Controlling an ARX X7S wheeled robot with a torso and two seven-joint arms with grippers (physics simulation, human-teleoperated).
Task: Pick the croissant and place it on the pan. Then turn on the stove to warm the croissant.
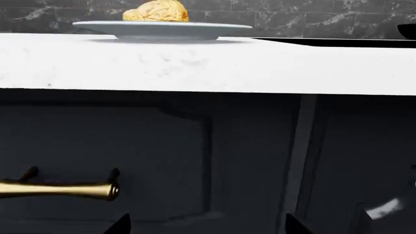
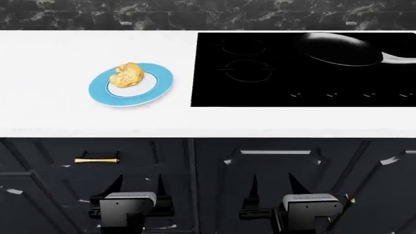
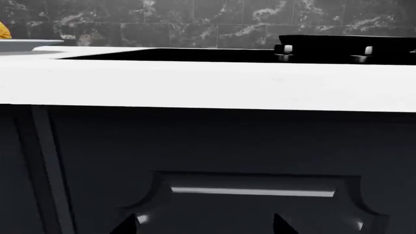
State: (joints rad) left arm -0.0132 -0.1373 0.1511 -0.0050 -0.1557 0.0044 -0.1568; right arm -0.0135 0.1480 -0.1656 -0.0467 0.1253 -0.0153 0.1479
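Observation:
The golden croissant [image 2: 128, 75] lies on a blue-rimmed white plate [image 2: 159, 85] on the white counter, left of the stove [image 2: 260, 92]; in the left wrist view the croissant [image 1: 156, 10] sits above the counter edge. The black pan [image 2: 334, 48] rests on the stove's back right, its grey handle [image 2: 396, 58] pointing right. My left gripper [image 2: 136, 186] and right gripper [image 2: 271, 187] hang below the counter in front of the dark cabinets, both open and empty. The left gripper [image 1: 206, 225] and right gripper [image 3: 202, 225] show only spread fingertips.
The counter's front edge [image 2: 208, 131] is beyond both grippers. A brass drawer handle [image 2: 96, 159] sits on the left cabinet, and the same brass handle [image 1: 62, 189] shows in the left wrist view. Small stove controls [image 2: 351, 94] line the cooktop's front. A dark marble backsplash [image 2: 130, 17] closes the rear.

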